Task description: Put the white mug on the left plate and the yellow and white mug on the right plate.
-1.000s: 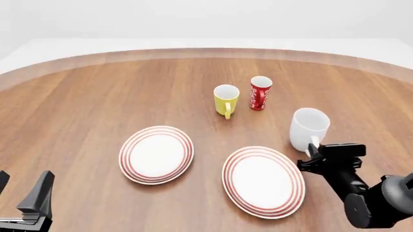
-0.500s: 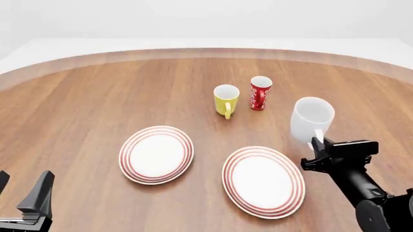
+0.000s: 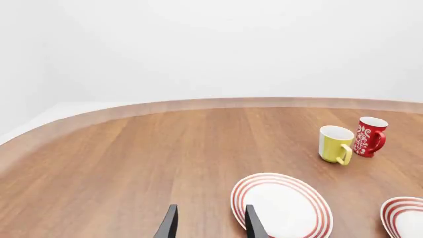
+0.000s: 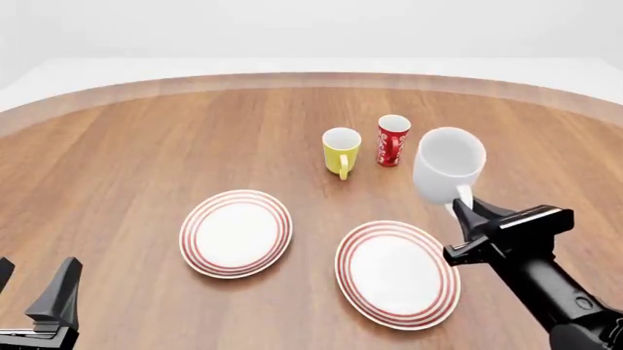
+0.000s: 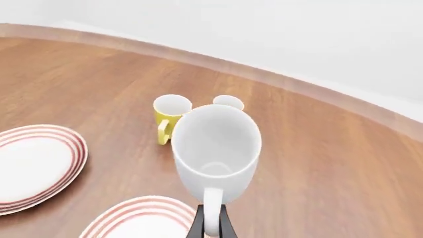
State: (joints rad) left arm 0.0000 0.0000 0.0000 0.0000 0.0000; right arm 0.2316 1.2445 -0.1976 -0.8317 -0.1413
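The large white mug (image 4: 450, 166) hangs tilted above the table, with my right gripper (image 4: 467, 211) shut on its handle (image 5: 211, 212). It hovers just beyond the far right edge of the right plate (image 4: 397, 273). The yellow and white mug (image 4: 341, 151) stands upright farther back, handle toward me. The left plate (image 4: 235, 233) lies bare at centre left. My left gripper (image 4: 34, 283) rests open and holding nothing at the near left corner, with the left plate (image 3: 281, 206) ahead of its fingers (image 3: 170, 225).
A slim red cup (image 4: 392, 140) with white marks stands just right of the yellow mug, close behind the lifted white mug. Both plates lie side by side with a small gap between them. The wooden table's curved far edge (image 4: 311, 79) runs across the back.
My right gripper has lifted the white mug off the table and carried it up and to the left, tilting it. The left arm has not moved.
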